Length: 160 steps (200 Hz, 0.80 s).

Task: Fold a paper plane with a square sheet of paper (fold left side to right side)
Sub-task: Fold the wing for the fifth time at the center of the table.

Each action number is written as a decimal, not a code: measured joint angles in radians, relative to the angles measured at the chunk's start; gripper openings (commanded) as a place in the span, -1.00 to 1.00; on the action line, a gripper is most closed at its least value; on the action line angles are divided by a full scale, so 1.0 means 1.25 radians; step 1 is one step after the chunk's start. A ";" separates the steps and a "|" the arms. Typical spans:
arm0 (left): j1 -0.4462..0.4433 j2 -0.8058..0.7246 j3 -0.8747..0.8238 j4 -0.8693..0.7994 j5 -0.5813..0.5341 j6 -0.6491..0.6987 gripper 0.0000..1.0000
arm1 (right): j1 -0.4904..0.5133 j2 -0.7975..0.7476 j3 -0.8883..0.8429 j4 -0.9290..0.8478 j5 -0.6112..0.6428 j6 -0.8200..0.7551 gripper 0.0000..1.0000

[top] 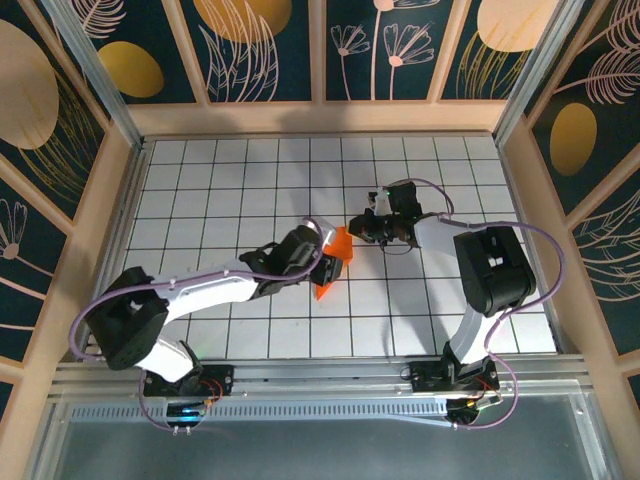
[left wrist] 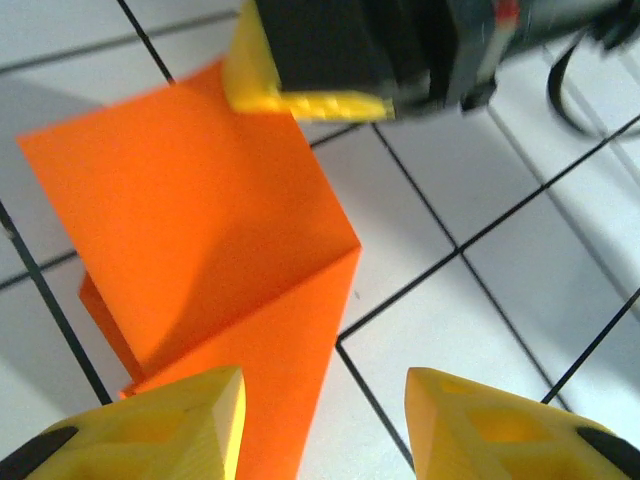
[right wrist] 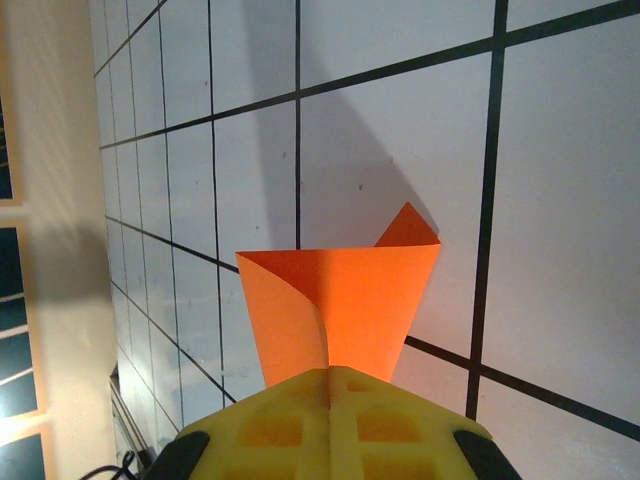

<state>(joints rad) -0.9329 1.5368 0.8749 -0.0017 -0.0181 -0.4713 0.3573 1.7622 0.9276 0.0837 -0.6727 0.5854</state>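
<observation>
The square sheet of paper sits just right of centre in the top view, partly folded into an angular orange shape. Its lower point rests on the white gridded desk and its upper part is lifted off it. The right tool is pinched tight on one edge of the sheet at the bottom of its wrist view, where the paper fans upward with one layer curling (a loose flap, not a crease). The left tool stands part-way apart at the bottom of its own view, gripping nothing. One finger hangs over the sheet's lower strip, the other over bare desk.

The step in hand looks like bringing one side across onto the other. To do it well, I judge the right tool should carry its edge low and flat so the corners meet first, while the left tool comes down to pin the resting layer. Thin paper will slide or buckle if tugged, so the crease should be pressed only once the edges line up.
</observation>
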 measured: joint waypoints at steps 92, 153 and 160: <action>-0.083 0.200 0.170 -0.151 -0.196 0.003 0.09 | 0.000 0.007 0.003 -0.012 0.002 0.008 -1.00; -0.090 0.246 0.179 -0.190 -0.251 0.009 0.09 | 0.000 0.014 0.003 -0.015 0.002 0.014 -1.00; -0.092 0.248 0.179 -0.191 -0.255 0.009 0.09 | 0.000 0.015 0.003 -0.016 0.002 0.014 -1.00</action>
<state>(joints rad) -1.0477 1.8473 1.0981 -0.2401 -0.3374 -0.4595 0.3573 1.7813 0.9318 0.0635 -0.6697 0.6033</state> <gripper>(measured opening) 0.546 0.051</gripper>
